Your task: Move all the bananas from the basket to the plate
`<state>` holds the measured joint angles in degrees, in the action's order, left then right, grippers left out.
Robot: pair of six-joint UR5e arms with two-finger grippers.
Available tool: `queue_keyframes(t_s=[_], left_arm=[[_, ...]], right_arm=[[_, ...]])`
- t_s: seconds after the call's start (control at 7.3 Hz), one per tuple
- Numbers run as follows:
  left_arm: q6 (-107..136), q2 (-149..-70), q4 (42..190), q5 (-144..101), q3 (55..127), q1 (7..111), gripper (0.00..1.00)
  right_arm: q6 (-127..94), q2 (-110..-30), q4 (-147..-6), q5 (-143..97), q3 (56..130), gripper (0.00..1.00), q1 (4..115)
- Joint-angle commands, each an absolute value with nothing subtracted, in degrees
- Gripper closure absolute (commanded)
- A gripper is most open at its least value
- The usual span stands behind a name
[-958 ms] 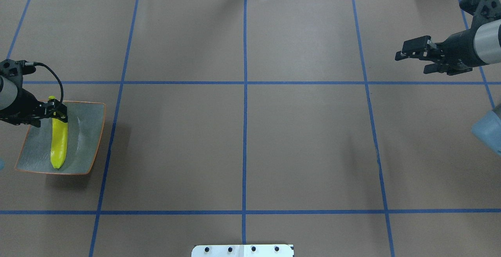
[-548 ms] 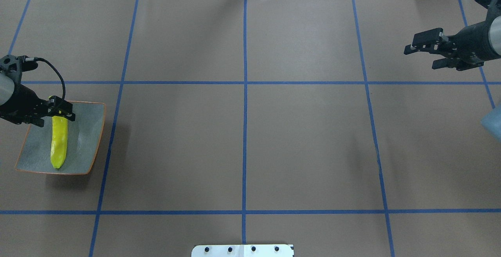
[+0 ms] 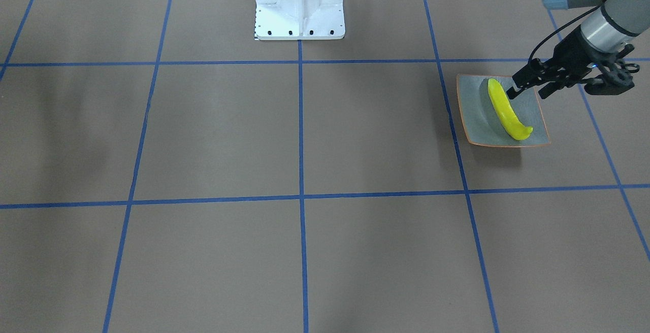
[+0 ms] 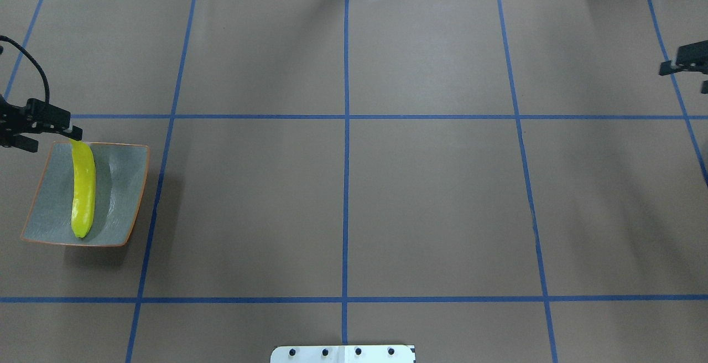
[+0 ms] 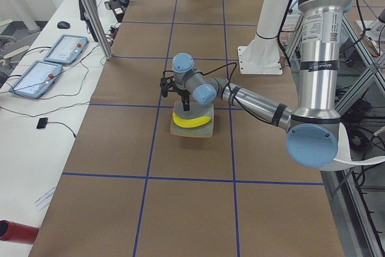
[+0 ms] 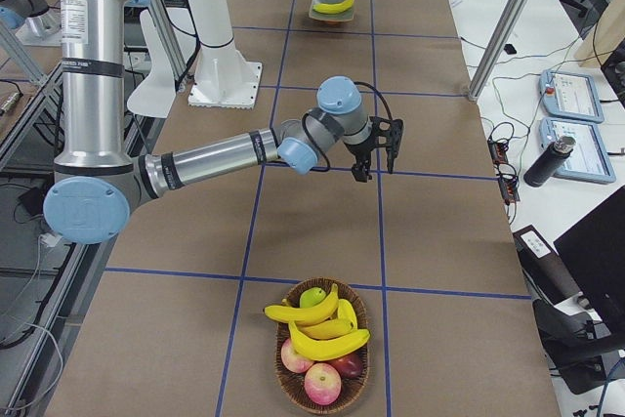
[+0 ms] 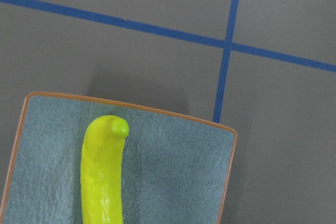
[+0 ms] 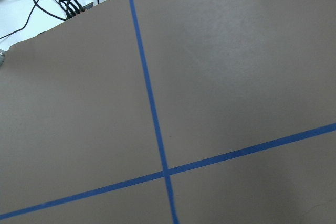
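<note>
One yellow banana [image 4: 83, 188] lies lengthwise on the grey-green plate [image 4: 124, 186] at the table's left; it also shows in the front view [image 3: 505, 112] and the left wrist view [image 7: 102, 182]. My left gripper [image 4: 55, 137] is open and empty, hovering over the plate's far edge just beyond the banana's tip. My right gripper [image 4: 683, 78] is open and empty at the right edge of the overhead view. In the right side view, three more bananas [image 6: 322, 339] lie in a wicker basket [image 6: 280, 366] with apples, in front of the right gripper [image 6: 374, 168].
The table is brown paper with a blue tape grid. The robot's white base [image 3: 299, 8] stands at mid-table. Tablets and cables [image 6: 576, 114] lie on a side bench beyond the table edge.
The left gripper has let go of the banana and drawn back and up off the plate, leaving it lying there. The right arm has swung further right, nearly out of the overhead view.
</note>
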<state>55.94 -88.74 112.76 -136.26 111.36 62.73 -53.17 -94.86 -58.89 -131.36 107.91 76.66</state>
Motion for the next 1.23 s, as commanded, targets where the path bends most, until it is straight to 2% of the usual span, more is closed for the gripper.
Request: queue_keyframes(t_s=[0.0,0.27,0.68,1.1], left_arm=[[53.4,-88.7,112.6,-136.7,111.4,65.4,0.02],[53.4,-88.8,112.6,-136.7,111.6,65.7,0.02],[53.4,-88.9,112.6,-136.5,111.7,65.7,0.02],[54.1,-89.1,112.6,-136.3,111.8,65.7,0.02]], right_arm=[[-28.2,-99.3,-59.1,-134.5,99.4,0.00,88.0],[-11.2,-98.7,-59.0,-134.2,87.1,0.00,93.5],[-7.7,-102.7,-59.1,-128.6,85.1,0.00,93.9],[-5.5,-103.4,-59.2,-126.4,82.1,0.00,93.9]])
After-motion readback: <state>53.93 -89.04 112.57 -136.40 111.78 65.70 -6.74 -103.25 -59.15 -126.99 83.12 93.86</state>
